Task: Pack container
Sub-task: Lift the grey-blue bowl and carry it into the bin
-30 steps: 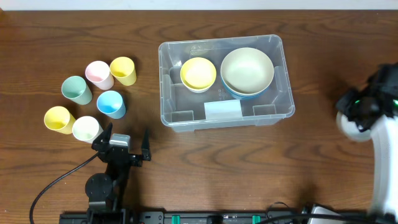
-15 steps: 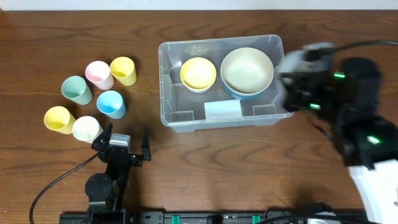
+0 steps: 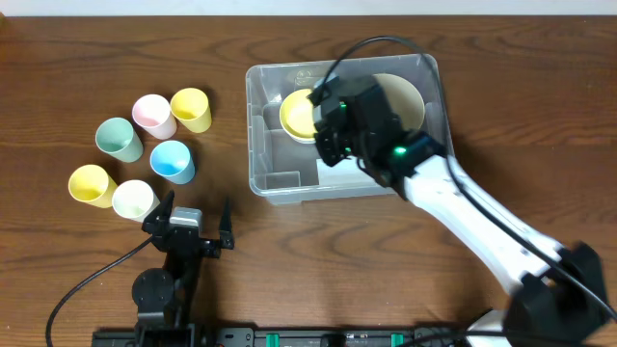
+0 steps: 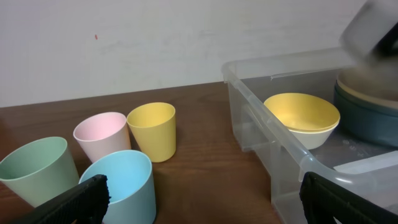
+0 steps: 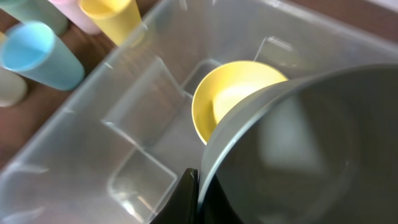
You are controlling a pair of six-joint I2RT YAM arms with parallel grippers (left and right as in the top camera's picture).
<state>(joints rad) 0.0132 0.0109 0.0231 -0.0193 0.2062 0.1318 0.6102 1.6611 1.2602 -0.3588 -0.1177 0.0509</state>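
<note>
The right gripper (image 3: 326, 125) hung over the container (image 3: 275, 164), at the table's one o'clock; its opening was hidden. A finger (image 5: 185, 200) sat just beside the rim of the big bowl (image 5: 298, 149), with the yellow bowl (image 5: 230, 106) at ten o'clock. Any sideways drift would move the bowl too, as the gripper held that rim.

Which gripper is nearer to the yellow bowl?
Right. The right gripper hangs over the container, beside the yellow bowl; the left gripper is outside, near the cups.

Overhead looks straight down on the table (image 3: 87, 39). Left wrist, low, faces the bin (image 4: 258, 115) side-on; right wrist looks in closely. All share the yellow bowl (image 3: 303, 114).
</note>
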